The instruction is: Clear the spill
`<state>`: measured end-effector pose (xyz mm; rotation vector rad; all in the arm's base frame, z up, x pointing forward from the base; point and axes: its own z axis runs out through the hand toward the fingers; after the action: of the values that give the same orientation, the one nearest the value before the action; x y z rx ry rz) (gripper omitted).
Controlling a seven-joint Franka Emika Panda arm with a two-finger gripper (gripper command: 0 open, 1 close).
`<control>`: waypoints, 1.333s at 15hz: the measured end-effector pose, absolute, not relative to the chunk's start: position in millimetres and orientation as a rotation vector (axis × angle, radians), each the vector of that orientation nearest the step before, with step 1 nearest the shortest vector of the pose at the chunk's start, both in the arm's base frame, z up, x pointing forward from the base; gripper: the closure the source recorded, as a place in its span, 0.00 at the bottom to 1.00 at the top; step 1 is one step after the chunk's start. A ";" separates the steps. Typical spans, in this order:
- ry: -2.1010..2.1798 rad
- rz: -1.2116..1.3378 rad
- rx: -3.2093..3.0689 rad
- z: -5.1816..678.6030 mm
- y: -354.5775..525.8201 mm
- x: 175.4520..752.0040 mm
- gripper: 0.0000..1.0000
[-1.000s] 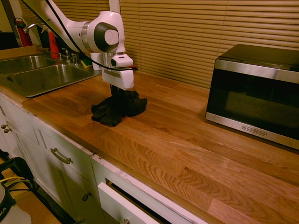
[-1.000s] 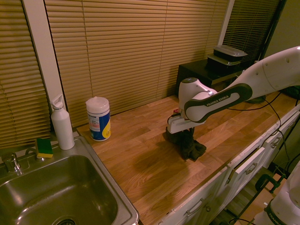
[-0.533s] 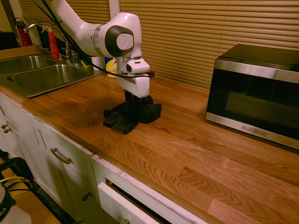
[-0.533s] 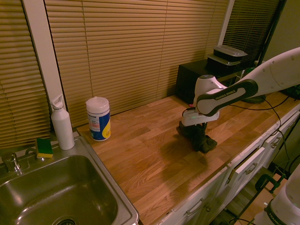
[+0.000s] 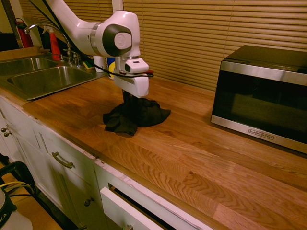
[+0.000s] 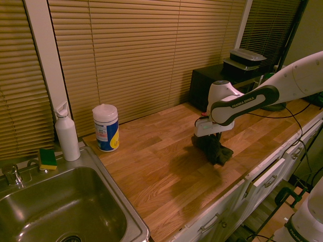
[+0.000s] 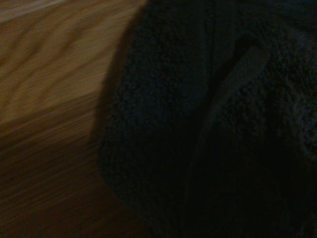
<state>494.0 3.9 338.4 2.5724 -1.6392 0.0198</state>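
Note:
A dark green-black cloth rag [image 5: 136,116] lies bunched on the wooden countertop [image 5: 201,148], near its front edge. My gripper [image 5: 127,99] points straight down into the top of the rag and is shut on it, pressing it to the wood. The second exterior view shows the same: the gripper [image 6: 208,139] is buried in the rag [image 6: 217,150]. Dark terry cloth [image 7: 208,124] fills most of the wrist view, beside bare wood. No dark drops of the spill show in any view; whether they lie under the rag cannot be seen.
A black and steel microwave [image 5: 264,93] stands at the back of the counter, past the rag. On the other side are a steel sink [image 5: 43,76], a wipes canister [image 6: 106,127], a white bottle [image 6: 67,133] and a sponge [image 6: 48,158]. Closed blinds line the wall behind.
My gripper dragged the rag along the counter toward the microwave, then came back a little toward the sink. The rag now lies spread wider on the microwave side.

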 end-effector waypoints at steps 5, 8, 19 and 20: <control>-1.495 0.046 2.656 348.8 114.6 486.5 1.00; -1.437 0.069 2.690 360.1 173.2 487.7 1.00; -1.245 0.088 2.759 352.0 321.1 511.6 1.00; -1.232 0.087 2.762 350.6 329.8 512.7 0.00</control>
<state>512.7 329.8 350.6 2.7622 -1.2322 0.0873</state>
